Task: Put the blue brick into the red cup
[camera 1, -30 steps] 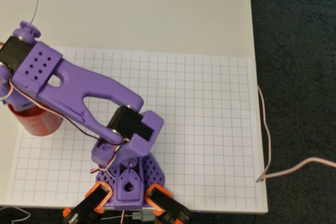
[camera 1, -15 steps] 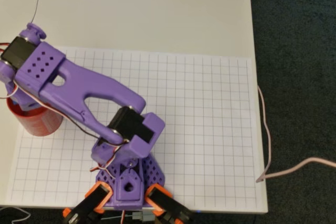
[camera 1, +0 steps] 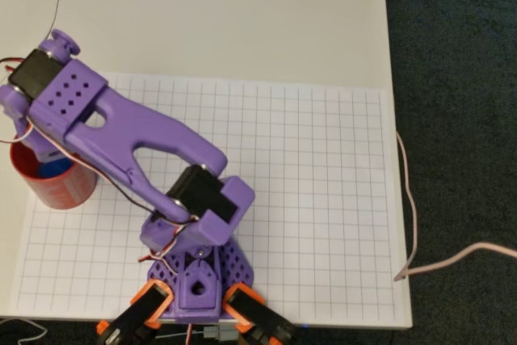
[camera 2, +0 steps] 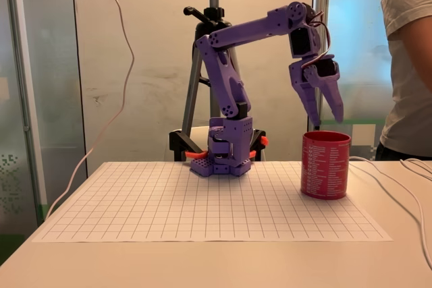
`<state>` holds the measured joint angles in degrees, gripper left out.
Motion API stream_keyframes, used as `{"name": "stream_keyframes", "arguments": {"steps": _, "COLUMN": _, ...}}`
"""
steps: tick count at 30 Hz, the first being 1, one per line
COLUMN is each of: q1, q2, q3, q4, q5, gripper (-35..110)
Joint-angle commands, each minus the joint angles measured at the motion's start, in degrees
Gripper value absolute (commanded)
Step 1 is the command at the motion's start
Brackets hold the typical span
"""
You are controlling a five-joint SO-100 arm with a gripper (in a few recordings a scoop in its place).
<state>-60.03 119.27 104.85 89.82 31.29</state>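
Claw: the purple gripper (camera 2: 327, 118) hangs pointing down just above the mouth of the red cup (camera 2: 325, 165) in the fixed view, its two fingers spread apart with nothing between them.
Blue brick: the blue brick (camera 1: 53, 169) shows as a patch of bright blue inside the cup in the overhead view, partly hidden by the arm; it appears to lie at the bottom.
Red cup: it stands upright on the grid sheet (camera 1: 307, 183), at the sheet's left edge in the overhead view and at the right side in the fixed view.
Arm: the purple arm (camera 1: 137, 135) reaches from its base (camera 1: 194, 276) at the near edge of the sheet out over the cup.
Person: a person in a pale shirt (camera 2: 408, 59) stands at the right edge of the fixed view, behind the table.
Cable: a pale cable (camera 1: 408, 191) trails off the right side of the table.
Step in hand: judging from the brick in the cup and the empty fingers, the drop looks done and pulling away is what remains.
Doing it well: lift straight up first so the fingertips clear the rim, keep the fingers apart, and only then swing back toward the base, so the cup is not nudged or tipped.
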Motion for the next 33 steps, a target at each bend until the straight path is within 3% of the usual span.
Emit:
{"name": "stream_keyframes", "arguments": {"steps": 1, "q1": -0.4, "q2": 3.2, "q3": -0.6, "q4": 1.0, "q5": 0.1, "gripper": 27}}
{"name": "stream_keyframes", "arguments": {"steps": 7, "q1": -0.5, "q2": 3.3, "q3": -0.6, "q4": 0.9, "q5": 0.1, "gripper": 26}}
{"name": "stream_keyframes", "arguments": {"steps": 8, "q1": -0.6, "q2": 3.3, "q3": -0.8, "q4": 0.5, "q5": -0.4, "gripper": 18}}
{"name": "stream_keyframes", "arguments": {"steps": 9, "q1": -0.4, "q2": 3.3, "q3": -1.1, "q4": -1.2, "q5": -2.0, "gripper": 0}}
{"name": "stream_keyframes", "arguments": {"steps": 19, "q1": 4.0, "q2": 5.7, "q3": 0.5, "q4": -4.6, "q5": 0.6, "gripper": 0}}
{"name": "stream_keyframes", "arguments": {"steps": 29, "q1": 44.3, "q2": 26.5, "q3": 18.4, "q4": -40.6, "q5": -5.0, "gripper": 0}}
{"name": "stream_keyframes", "arguments": {"steps": 33, "q1": 53.1, "q2": 34.6, "q3": 19.1, "q4": -43.2, "q5": -9.7, "gripper": 0}}
